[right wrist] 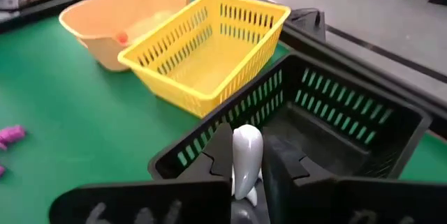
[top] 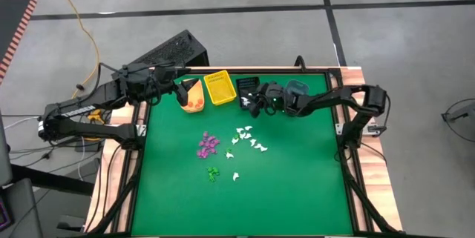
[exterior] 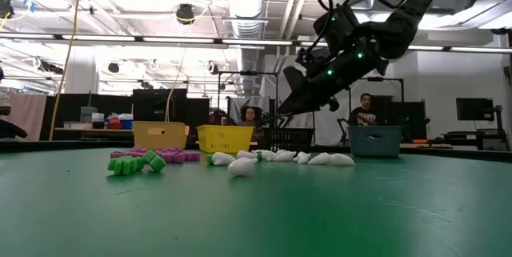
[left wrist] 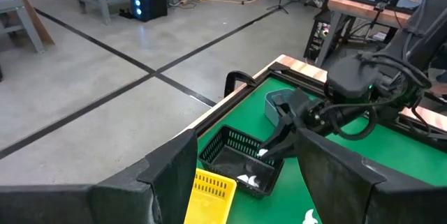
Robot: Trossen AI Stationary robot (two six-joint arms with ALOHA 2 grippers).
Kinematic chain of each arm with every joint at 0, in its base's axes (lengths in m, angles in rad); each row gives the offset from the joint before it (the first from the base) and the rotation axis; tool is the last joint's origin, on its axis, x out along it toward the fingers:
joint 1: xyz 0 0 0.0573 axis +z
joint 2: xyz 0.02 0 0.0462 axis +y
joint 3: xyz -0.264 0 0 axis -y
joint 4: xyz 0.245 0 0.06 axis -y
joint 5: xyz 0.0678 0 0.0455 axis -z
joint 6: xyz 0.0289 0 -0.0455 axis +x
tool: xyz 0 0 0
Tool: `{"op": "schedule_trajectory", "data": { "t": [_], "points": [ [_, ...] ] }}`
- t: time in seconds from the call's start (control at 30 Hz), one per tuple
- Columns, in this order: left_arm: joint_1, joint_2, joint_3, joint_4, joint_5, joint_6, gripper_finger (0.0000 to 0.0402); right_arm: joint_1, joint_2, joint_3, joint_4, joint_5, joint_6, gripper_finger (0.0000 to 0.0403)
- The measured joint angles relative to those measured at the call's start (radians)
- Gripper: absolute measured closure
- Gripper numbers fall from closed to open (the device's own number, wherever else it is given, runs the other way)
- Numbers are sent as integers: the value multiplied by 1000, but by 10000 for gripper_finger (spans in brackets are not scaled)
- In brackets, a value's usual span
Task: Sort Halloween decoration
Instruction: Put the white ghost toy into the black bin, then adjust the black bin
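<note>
Green surface (top: 297, 193): four bins (top: 220, 88) along the far edge; white (top: 249, 140), purple (top: 208, 144), green trinkets (top: 213, 173) scattered mid-surface.

Four small bins line the desk's (top: 297, 193) top edge: one orange (top: 194, 98), one yellow (top: 220, 87), one black (top: 247, 88), one blue-grey (top: 297, 87). Three trinket heaps sit mid-frame: purple (top: 208, 144), green (top: 213, 173), and a white scatter (top: 249, 139), roughly ten. Two arms.
</note>
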Motion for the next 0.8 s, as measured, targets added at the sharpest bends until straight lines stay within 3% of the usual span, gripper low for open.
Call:
{"op": "schedule_trajectory", "data": {
  "t": [0.5,0.8],
  "points": [
    [0,0,0,0,0,0,170,-11,-8,1,-8,47,-2,302],
    [0,0,0,0,2,0,170,48,-144,0,-78,-222,2,300]
  ]
}}
